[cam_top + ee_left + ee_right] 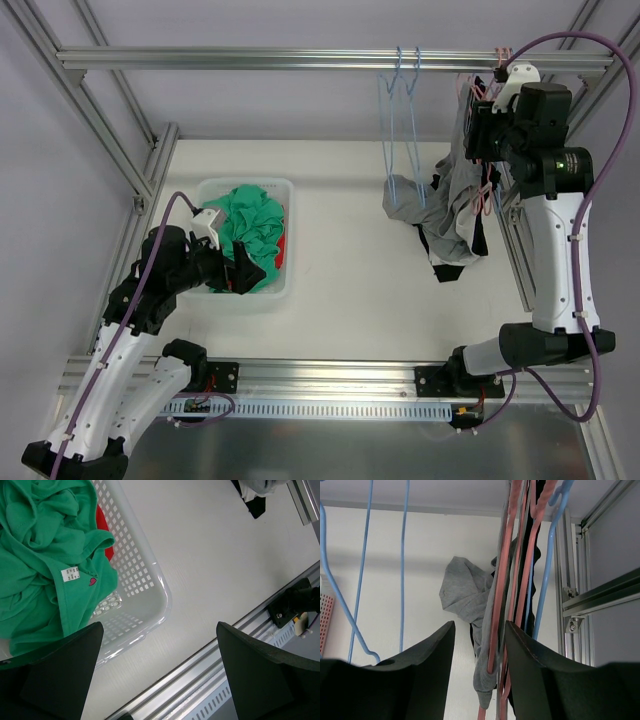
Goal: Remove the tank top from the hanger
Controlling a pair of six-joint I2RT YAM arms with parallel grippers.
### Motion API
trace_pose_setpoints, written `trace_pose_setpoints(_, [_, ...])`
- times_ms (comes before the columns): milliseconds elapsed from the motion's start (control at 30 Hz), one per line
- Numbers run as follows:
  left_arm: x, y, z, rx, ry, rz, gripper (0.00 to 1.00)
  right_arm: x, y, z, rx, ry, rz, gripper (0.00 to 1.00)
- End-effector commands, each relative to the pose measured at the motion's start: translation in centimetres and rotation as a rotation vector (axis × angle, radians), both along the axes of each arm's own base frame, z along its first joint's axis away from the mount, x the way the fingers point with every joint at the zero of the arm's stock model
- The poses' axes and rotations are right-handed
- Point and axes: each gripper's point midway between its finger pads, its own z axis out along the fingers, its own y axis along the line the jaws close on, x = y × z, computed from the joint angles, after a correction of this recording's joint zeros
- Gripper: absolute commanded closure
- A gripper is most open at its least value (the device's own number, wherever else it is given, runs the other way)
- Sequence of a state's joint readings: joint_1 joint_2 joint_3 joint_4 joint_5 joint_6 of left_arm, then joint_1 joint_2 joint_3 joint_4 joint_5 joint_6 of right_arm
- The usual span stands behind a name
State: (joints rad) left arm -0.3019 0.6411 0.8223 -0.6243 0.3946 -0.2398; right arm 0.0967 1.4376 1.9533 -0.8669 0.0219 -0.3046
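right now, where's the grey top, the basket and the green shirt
grey top (462, 592): right wrist view, on its bunched left fold
basket (161, 577): left wrist view, on its white rim
green shirt (40, 550): left wrist view, middle of the crumpled fabric

Matt cloth tank top (452, 212), glossy plastic basket (156, 597), metal frame (300, 58).

Our left arm (110, 370) and right arm (560, 250) wear white shells with black joints; purple cables (575, 34) trail them; fingers (260, 675) matte black.
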Motion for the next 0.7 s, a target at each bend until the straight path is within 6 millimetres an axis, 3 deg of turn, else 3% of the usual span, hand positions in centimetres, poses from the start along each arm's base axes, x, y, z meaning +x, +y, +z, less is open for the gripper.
trace_pose_setpoints(0, [0.0,-0.6,0.6,-0.017,-0.035,-0.038,0.01,0.1,-0.4,0.4,-0.007,-0.016,-0.003,0.52])
trace_pose_setpoints(67, [0.0,-0.6,0.6,-0.018,-0.035,-0.041,0.01,0.7,-0.3,-0.4,-0.007,0.007,0.000,0.54])
trace_pose_setpoints(167, [0.0,-0.7,0.7,-0.020,-0.037,-0.042,0.01,1.2,-0.3,-1.0,-0.003,0.025,-0.004,0.65])
trace_pose_setpoints(400, [-0.1,-0.8,0.7,-0.022,-0.037,-0.050,0.01,2.5,-0.2,-1.0,0.033,0.024,-0.040,0.89])
trace_pose_setpoints(667, [0.0,-0.8,0.6,-0.023,-0.032,-0.054,0.01,3.3,0.8,-0.8,0.068,0.010,-0.022,1.00])
